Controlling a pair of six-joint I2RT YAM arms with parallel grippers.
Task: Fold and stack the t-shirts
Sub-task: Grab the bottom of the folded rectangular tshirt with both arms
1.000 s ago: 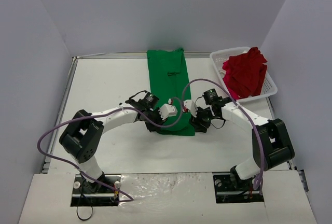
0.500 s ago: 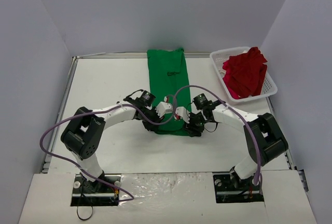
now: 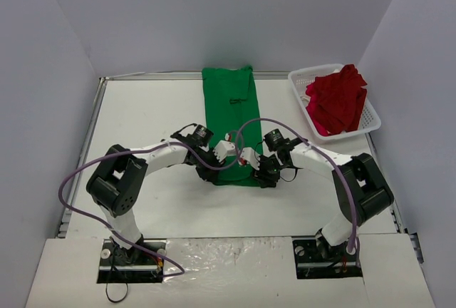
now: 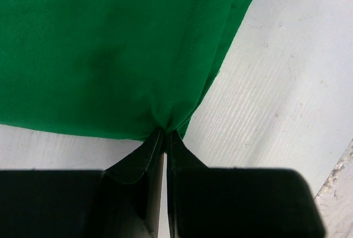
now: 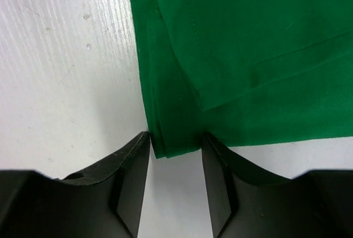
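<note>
Clamping the bright green cloth t-shirt (image 3: 229, 108), mid-frame, by its lower-left corner in left gripper (image 4: 164, 133); straddling the lower-right corner with right gripper (image 5: 175, 144), jaws apart. Might catch only some layers, hard to tell, skewing the lift.

We are looking at a robotics lab test cell: plain grey wall panels (image 3: 214, 16) are enclosing a white table (image 3: 142, 108), and two arms trailing purple cables (image 3: 66, 197) are sitting bolted along its near edge.

Both arms were folded inward, elbows out, wrists low and, from overhead, seemingly almost touching. Left gripper (image 4: 164, 133) was pinched tight on the green t-shirt (image 4: 99, 50); right gripper (image 5: 175, 141) had its fingers (image 5: 129, 166) parted, aimed downward.
</note>
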